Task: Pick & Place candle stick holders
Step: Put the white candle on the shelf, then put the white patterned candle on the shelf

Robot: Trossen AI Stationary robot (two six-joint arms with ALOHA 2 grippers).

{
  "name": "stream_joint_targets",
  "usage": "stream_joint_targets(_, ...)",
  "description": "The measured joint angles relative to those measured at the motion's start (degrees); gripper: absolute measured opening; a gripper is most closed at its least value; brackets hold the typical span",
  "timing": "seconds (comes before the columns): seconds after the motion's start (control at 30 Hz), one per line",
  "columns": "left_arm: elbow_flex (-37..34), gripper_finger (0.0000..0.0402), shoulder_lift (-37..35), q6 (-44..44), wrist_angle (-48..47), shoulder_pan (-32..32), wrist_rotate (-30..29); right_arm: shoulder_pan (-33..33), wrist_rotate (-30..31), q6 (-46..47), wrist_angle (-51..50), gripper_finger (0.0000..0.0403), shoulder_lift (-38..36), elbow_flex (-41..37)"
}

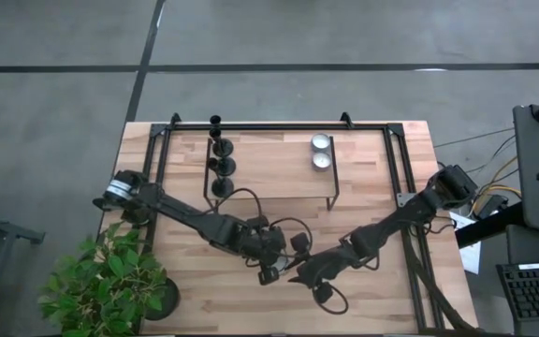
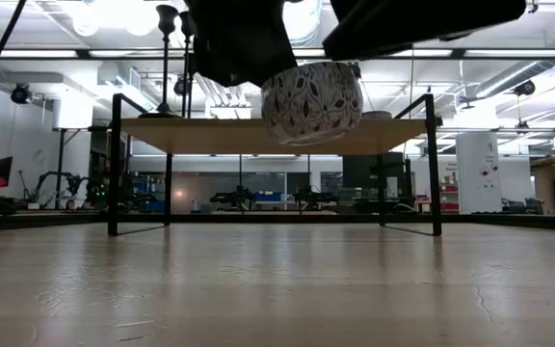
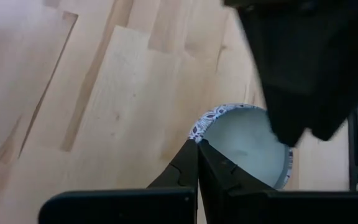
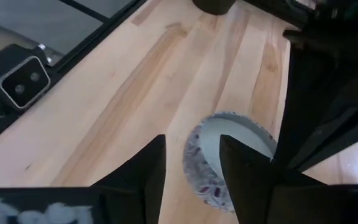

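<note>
Both claws meet at the raised patterned cup (image 2: pixel 312 100): left claw (image 3: pixel 197 149) pinching its rim, right claw (image 4: pixel 191 158) spread.

table (image 1: pixel 363 281) | riser shelf (image 1: pixel 269 150) | plant pot (image 1: pixel 157 301)

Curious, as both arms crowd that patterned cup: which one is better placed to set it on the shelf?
Probably the right. The left tool pinches the cup by its rim, but the right tool straddles that rim, open, and the two other cups sit on the shelf's right part.
</note>
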Motion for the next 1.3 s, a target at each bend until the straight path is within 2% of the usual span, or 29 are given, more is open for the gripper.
stream_joint_targets(0.53,-1.95,0.0001,3.65,-0.94,-0.37,-0.28,1.26,-0.04,-1.76,3.07,-0.46,0.0119,0.74,-0.23)
stream_joint_targets(0.73,-1.97,0.0,1.75,-1.85,-0.82,-0.55,0.0,-0.31,-1.91,3.14,-0.57,0.0121,0.74,-1.26)
stream_joint_targets(0.93,-2.79,0.0002,-0.22,-0.92,-0.69,-1.16,-1.92,-2.13,-1.51,7.37,-0.59,0.0132,0.74,-5.15)
stream_joint_targets(1.07,-3.0,0.0031,-0.61,-0.3,0.14,-2.0,-2.5,-3.44,-1.49,8.97,-0.19,0.0138,0.74,-7.28)
stream_joint_targets(1.3,-6.2,0.0135,-1.53,0.19,1.45,-2.32,-3.08,-3.74,-1.51,7.98,0.59,0.0144,0.76,-7.92)
